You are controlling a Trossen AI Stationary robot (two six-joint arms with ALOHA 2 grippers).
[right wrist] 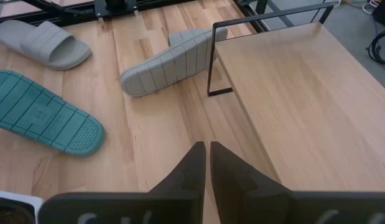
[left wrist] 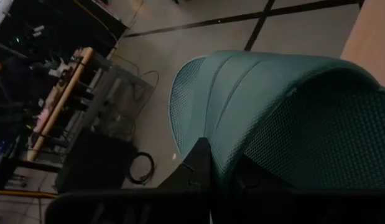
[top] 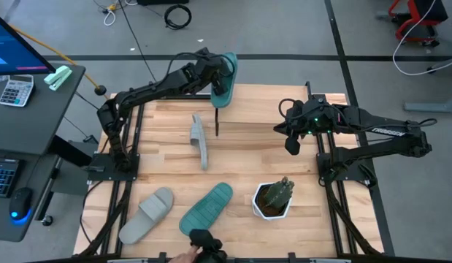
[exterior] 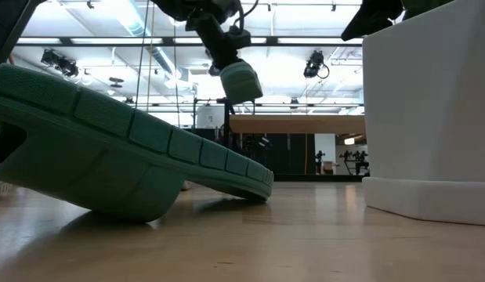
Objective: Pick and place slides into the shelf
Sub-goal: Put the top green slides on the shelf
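My left gripper (top: pixel 213 73) is shut on a teal slide (top: pixel 226 77) and holds it in the air over the table's far edge, just beyond the left end of the shelf (top: pixel 255 109). The shelf's plank top (right wrist: pixel 292 106) is bare. A grey slide (right wrist: pixel 170 62) lies on its long edge against the shelf's black leg (right wrist: pixel 211 62). A second teal slide (top: pixel 206 207) lies sole up near the front edge, propped on its strap. Another grey slide (top: pixel 147 214) lies flat at the front left. My right gripper (right wrist: pixel 206 155) hovers shut above the shelf's right part. My left gripper holds the teal slide at its wide strap (left wrist: pixel 242 124). One dark finger (left wrist: pixel 198 162) lies against the strap's outer side; the slide hides the other. In the low view the slide (exterior: pixel 242 82) hangs below the fingers, lifted clear of table and shelf.
A white pot with a green plant (top: pixel 273 199) stands at the front right, close beside the sole-up teal slide. A dark device (top: pixel 207 241) sits at the near edge. A desk with a calculator (top: pixel 14 91) stands to the left of the table.
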